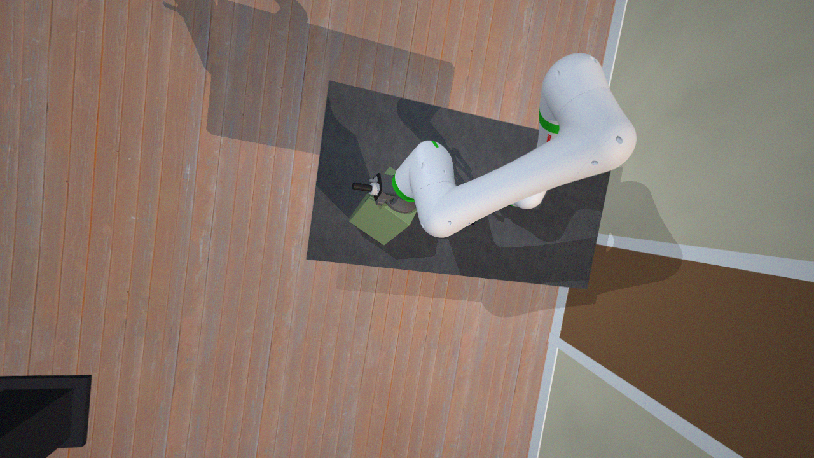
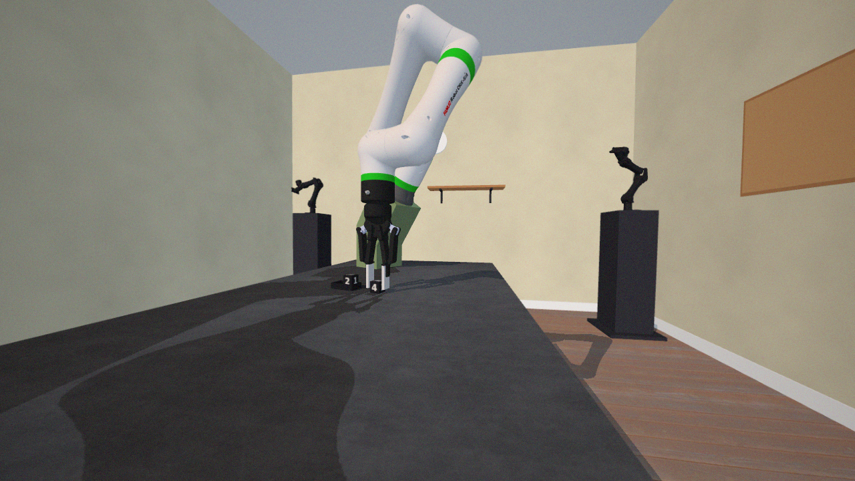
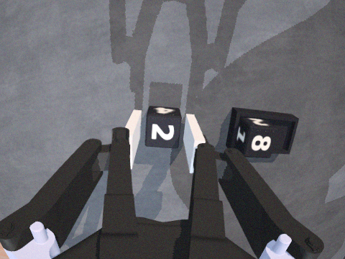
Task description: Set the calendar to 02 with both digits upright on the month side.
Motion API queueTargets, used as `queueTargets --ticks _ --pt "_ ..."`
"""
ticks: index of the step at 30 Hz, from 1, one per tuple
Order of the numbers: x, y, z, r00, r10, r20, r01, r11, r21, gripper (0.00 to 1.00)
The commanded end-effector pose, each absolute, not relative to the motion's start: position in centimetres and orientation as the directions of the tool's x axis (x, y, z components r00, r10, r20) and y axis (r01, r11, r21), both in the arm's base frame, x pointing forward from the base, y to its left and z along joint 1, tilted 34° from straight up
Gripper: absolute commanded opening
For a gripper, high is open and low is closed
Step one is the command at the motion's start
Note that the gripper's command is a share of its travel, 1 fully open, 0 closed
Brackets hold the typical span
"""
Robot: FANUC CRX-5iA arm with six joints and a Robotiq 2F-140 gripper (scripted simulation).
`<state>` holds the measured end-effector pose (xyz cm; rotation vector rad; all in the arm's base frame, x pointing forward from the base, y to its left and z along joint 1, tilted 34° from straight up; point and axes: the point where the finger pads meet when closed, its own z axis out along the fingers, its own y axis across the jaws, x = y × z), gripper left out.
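Observation:
A black digit cube stands on the dark table top outside the tray, showing a 2 in the wrist view and a 4 in the exterior view. My gripper points straight down around it. Its white pads stand on both sides of the cube with a small gap on each side, so it is open. The low black tray lies just to the right in the wrist view, apart from the fingers. It holds the other cube, which shows an 8. In the exterior view the tray shows 2 and 1.
A green block stands on the table well behind the gripper, under the arm's base; it also shows in the exterior view. The table's edge runs close on the tray side. Black pedestals stand on the floor away from the table.

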<state>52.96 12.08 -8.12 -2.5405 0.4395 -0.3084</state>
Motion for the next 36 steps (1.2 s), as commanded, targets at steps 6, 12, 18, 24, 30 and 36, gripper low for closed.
queueTargets --ticks 6,12,18,24,30,36 --pt "52.8 11.8 -7.7 0.921 -0.369 0.128 -0.246 -0.802 -0.544 0.29" --pt "52.4 11.2 -6.6 0.921 -0.369 0.128 -0.246 -0.802 -0.544 0.29" --pt "51.5 9.7 -4.0 0.921 -0.369 0.128 -0.246 -0.802 -0.544 0.29" --pt "50.7 8.6 -1.9 0.921 -0.369 0.128 -0.246 -0.802 -0.544 0.29" --pt "50.3 7.9 -0.8 0.921 -0.369 0.128 -0.246 -0.802 -0.544 0.29" --pt "50.2 7.8 -0.7 0.921 -0.369 0.128 -0.246 -0.802 -0.544 1.0"
